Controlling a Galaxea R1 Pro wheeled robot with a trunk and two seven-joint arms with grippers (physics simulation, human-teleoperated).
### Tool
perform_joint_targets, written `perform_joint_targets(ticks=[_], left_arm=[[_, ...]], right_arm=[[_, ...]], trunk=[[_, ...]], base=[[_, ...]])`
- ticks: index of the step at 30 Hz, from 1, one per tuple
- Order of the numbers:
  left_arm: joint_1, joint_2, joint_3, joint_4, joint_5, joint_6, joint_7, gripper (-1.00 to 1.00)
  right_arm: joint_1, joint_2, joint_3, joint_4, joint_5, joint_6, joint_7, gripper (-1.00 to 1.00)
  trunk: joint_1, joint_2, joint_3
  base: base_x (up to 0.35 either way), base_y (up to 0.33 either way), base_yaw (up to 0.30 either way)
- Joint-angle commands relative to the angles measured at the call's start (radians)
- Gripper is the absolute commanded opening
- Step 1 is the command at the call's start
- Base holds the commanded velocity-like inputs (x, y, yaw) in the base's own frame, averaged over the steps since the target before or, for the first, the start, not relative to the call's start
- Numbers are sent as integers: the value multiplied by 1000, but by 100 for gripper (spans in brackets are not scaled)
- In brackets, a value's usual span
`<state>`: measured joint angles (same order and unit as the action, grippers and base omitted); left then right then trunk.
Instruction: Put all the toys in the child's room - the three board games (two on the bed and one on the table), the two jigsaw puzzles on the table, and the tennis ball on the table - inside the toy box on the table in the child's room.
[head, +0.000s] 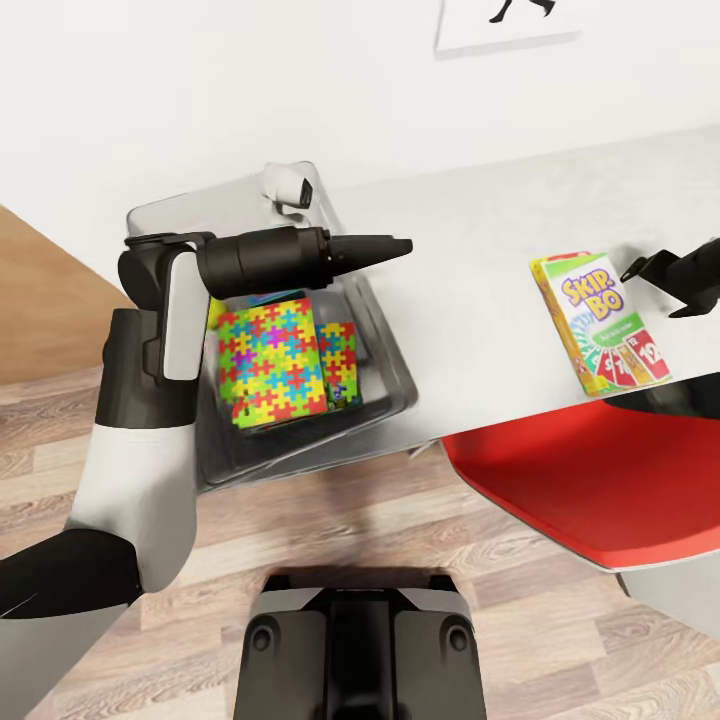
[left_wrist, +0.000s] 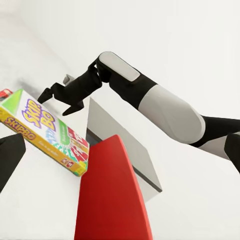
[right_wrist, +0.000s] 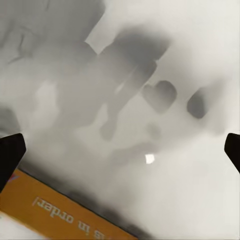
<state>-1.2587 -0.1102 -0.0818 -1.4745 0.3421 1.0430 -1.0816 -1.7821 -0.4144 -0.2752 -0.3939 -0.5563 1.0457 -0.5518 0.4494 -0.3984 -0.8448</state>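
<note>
Our right gripper (head: 655, 283), fingers apart, hangs by the Skip-Bo box (head: 600, 322) at the counter (head: 470, 240) edge — a nudge could tip it off.

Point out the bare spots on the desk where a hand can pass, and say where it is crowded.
Free: the grey top of the table between the toy box and the Skip-Bo box, back to the wall. Crowded: inside the toy box, packed with jigsaw puzzles, and around the Skip-Bo box, where the right gripper hovers.
</note>
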Motion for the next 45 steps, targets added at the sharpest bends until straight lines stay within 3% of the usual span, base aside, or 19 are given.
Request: perform_joint_targets(ticks=[1, 19, 45], left_arm=[[-1, 0, 0, 1, 0, 4, -3, 100], [-1, 1, 2, 0, 1, 4, -3, 100], [-1, 3, 3, 0, 4, 4, -3, 100]], right_arm=[[-1, 0, -3, -1, -10, 1, -10, 100], [0, 0, -4, 0, -10, 1, -8, 100], [0, -1, -3, -1, -10, 1, -8, 100]], trunk=[[1, -2, -1], [1, -2, -1], [1, -2, -1]], base=[[0, 71, 0], [0, 161, 0], [-51, 56, 0]])
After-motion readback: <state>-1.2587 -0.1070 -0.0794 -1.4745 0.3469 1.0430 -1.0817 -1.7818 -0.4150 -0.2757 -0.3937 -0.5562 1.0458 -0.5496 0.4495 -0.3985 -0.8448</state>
